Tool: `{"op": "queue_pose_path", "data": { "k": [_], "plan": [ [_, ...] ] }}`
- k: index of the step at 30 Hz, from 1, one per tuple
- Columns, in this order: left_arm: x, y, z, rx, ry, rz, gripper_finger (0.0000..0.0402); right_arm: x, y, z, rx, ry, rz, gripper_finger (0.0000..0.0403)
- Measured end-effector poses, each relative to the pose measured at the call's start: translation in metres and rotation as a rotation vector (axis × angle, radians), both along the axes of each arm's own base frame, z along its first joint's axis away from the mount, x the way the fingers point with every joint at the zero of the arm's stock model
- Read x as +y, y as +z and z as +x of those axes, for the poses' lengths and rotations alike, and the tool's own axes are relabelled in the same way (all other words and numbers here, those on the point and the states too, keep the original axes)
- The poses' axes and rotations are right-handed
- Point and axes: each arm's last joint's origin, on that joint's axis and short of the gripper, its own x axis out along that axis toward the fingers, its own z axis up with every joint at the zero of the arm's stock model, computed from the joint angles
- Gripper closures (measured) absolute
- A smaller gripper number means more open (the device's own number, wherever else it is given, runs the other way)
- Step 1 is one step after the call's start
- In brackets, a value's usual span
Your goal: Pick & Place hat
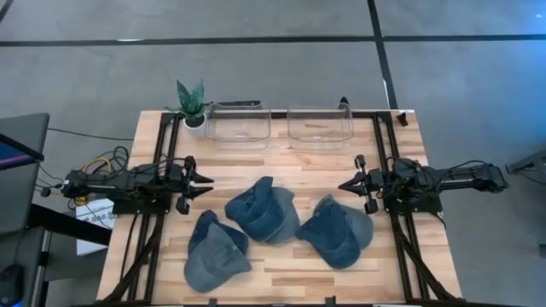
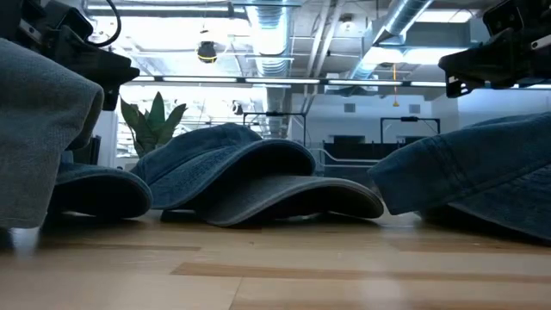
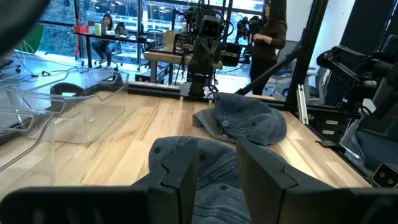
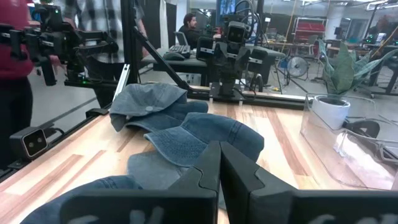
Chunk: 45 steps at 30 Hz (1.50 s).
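Note:
Three blue denim caps lie on the wooden table, each resting on its brim and crown: a left one nearest the near edge, a middle one and a right one. My left gripper hovers open at the table's left, pointing toward the middle cap, which shows just past its fingers. My right gripper hovers shut at the table's right, just beyond the far side of the right cap. In the right wrist view the middle cap and left cap lie farther off.
Two clear plastic bins stand side by side along the far edge, with a small potted plant to their left. Black frame rails run along both sides of the table. People stand and sit in the room beyond.

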Motion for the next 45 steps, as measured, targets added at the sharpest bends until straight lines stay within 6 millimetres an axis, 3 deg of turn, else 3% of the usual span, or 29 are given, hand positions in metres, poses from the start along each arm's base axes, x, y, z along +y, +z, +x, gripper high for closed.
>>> {"op": "queue_pose_path", "data": {
  "k": [17, 31, 36, 42, 45],
  "plan": [
    [0.000, 0.000, 0.000, -0.004, 0.000, -0.003, 0.0300, 0.000, 0.000, 0.000, 0.000, 0.000, 0.000, 0.0403],
    [0.001, 0.013, -0.001, -0.139, 0.017, -0.069, 0.0300, 0.000, 0.000, 0.000, 0.000, 0.000, 0.000, 0.0403],
    [0.003, 0.029, -0.002, -0.165, 0.101, -0.092, 0.0321, 0.000, 0.000, 0.000, 0.000, 0.000, 0.000, 0.0403],
    [0.004, 0.077, 0.008, -0.148, 0.160, -0.121, 0.0392, 0.000, 0.000, 0.000, 0.000, 0.000, 0.000, 0.0403],
    [0.005, 0.106, 0.025, -0.102, 0.216, -0.209, 0.0399, 0.000, 0.000, 0.000, 0.000, 0.000, 0.000, 0.0403]
  ]
}}
